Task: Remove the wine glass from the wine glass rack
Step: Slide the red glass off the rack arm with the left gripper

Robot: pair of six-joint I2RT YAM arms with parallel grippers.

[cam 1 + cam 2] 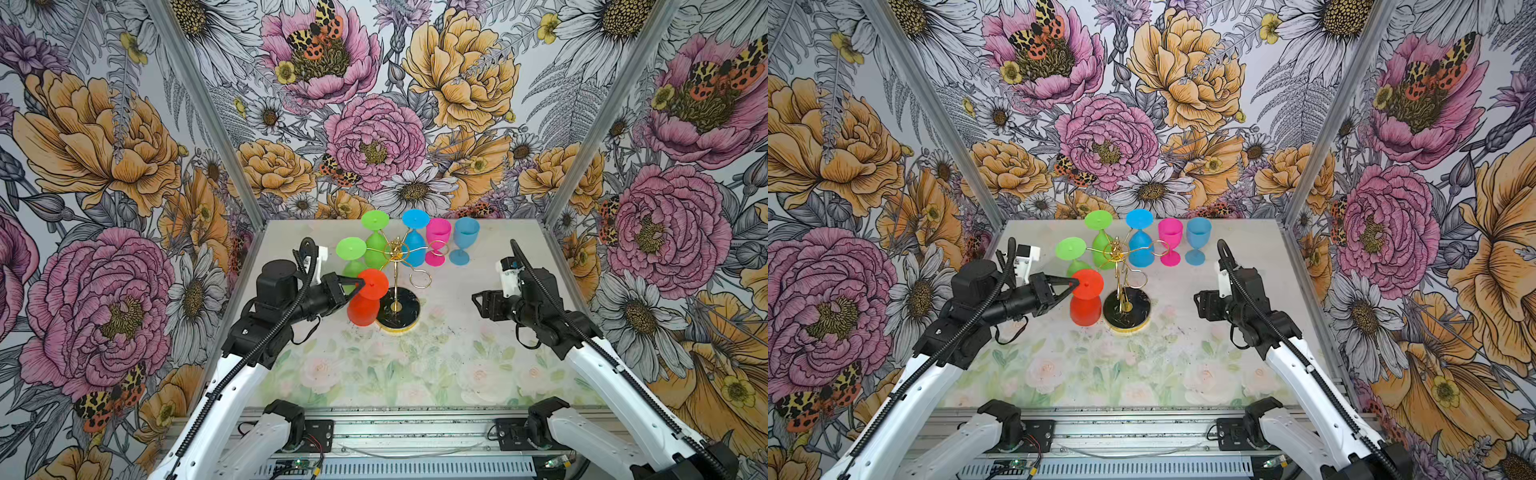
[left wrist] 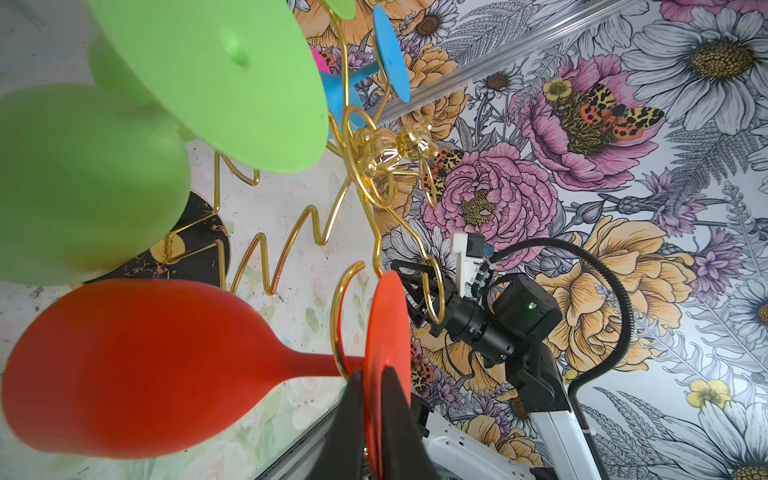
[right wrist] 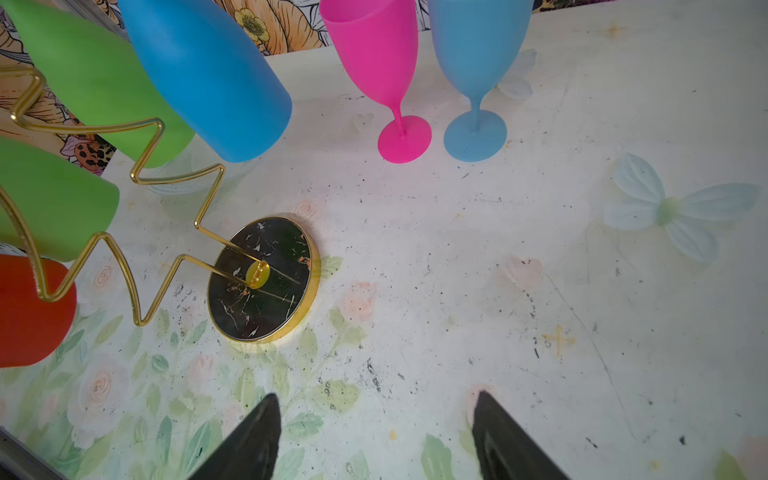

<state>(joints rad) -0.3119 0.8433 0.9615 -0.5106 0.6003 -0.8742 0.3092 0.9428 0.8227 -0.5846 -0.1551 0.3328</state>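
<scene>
The gold wire wine glass rack (image 1: 395,286) (image 1: 1121,286) stands mid-table on a round black base (image 3: 262,278). A red wine glass (image 1: 363,309) (image 1: 1086,309) (image 2: 137,365) hangs upside down at its near left side. The glass's stem sits inside a curled gold hook (image 2: 338,316). My left gripper (image 1: 360,285) (image 1: 1076,285) (image 2: 374,372) is shut on the edge of the glass's round foot (image 2: 386,324), one finger on each face. My right gripper (image 1: 476,303) (image 1: 1198,301) (image 3: 376,399) hovers open to the right of the rack, holding nothing.
Two green glasses (image 1: 351,249) (image 1: 375,220) and a blue glass (image 1: 415,241) also hang on the rack. A pink glass (image 1: 437,245) and a light-blue glass (image 1: 465,239) stand upright on the table at the back right. Patterned walls enclose the table on three sides.
</scene>
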